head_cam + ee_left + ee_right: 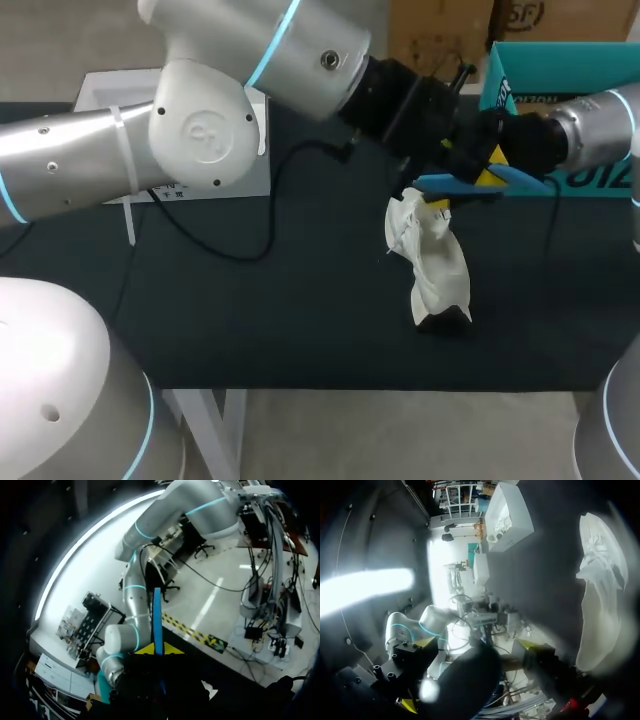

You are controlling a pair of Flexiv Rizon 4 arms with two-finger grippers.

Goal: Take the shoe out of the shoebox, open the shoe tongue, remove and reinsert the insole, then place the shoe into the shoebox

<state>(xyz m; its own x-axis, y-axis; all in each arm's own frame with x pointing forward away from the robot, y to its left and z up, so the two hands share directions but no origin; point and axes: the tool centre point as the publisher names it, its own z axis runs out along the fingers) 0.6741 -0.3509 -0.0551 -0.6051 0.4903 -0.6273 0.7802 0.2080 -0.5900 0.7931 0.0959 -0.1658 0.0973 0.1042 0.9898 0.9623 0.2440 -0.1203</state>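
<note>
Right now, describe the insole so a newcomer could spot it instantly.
On the dark table, find the white shoe lying right of centre. Just beyond its far end, the insole is a thin blue strip clamped in the left gripper. Nothing else is blue and flat: the shoe is white, and the teal object behind is a box.

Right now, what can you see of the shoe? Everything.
The shoe is white, with a soft, crumpled-looking fabric upper and a dark patch at its near end. It lies on the dark table, outside the white shoebox. Its far end sits just under the blue insole, which the left gripper holds, so the insole is out. Whether insole and shoe touch is unclear. The right wrist view shows the shoe's laced part bunched up.
</note>
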